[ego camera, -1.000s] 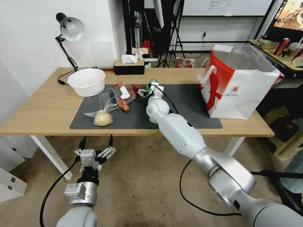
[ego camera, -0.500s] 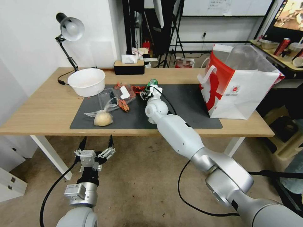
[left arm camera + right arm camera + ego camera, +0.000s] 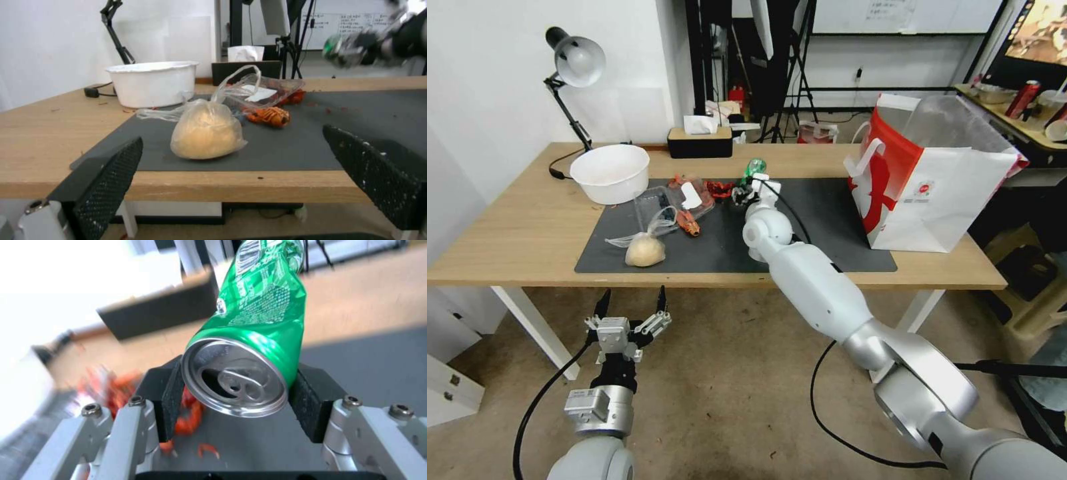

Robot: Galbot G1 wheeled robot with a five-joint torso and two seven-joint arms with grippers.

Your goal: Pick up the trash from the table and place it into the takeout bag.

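Nearest, the left tool (image 3: 630, 313) hangs open below the table (image 3: 527, 227) edge. On the dark mat (image 3: 827, 227) lies the bagged bun (image 3: 644, 251). Farther back, the right tool (image 3: 236, 403) clamps a dented green can (image 3: 253, 340), tilted above the mat. The takeout bag (image 3: 934, 193) stands at the mat's right end.
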